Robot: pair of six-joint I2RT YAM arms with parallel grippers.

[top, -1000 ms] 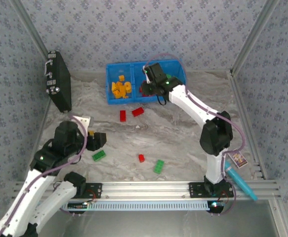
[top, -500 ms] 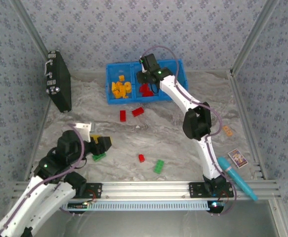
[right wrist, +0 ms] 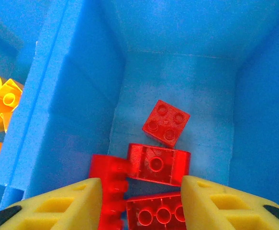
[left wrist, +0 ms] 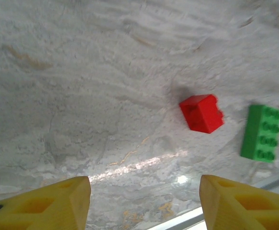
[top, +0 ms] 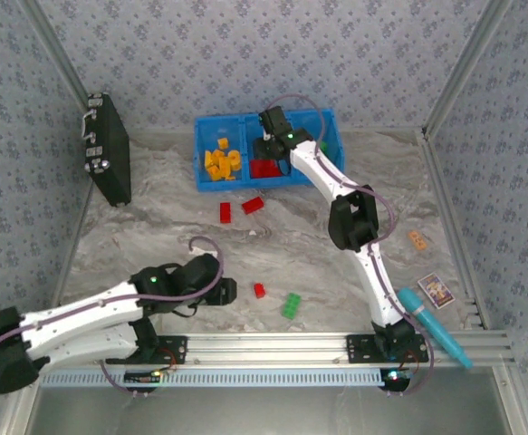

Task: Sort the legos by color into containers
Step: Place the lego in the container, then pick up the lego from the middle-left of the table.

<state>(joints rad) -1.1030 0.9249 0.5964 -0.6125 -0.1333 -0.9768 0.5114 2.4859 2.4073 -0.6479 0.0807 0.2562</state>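
Note:
The blue bin (top: 211, 128) stands at the back of the table, with orange-yellow legos (top: 220, 163) in its left compartment and red legos (top: 265, 169) in the middle one. My right gripper (top: 273, 152) hangs open over the middle compartment (right wrist: 177, 86). Its yellow fingers (right wrist: 58, 206) stand on either side of the red bricks (right wrist: 158, 163) lying below. My left gripper (top: 231, 290) is low near the front and open with nothing between its fingers (left wrist: 58, 203). A small red brick (left wrist: 202, 112) and a green brick (left wrist: 261, 132) lie just ahead of it.
Two more red bricks (top: 225, 212) (top: 253, 205) lie in front of the bin. An orange brick (top: 417, 240), a printed card (top: 436, 291) and a cyan tube (top: 440, 333) are at the right. A black case (top: 108, 149) leans at the back left. The metal rail (top: 273, 344) borders the front.
My left arm has swung right and low along the front, toward the small red brick. My right gripper has settled over the middle compartment and its jaws have parted.

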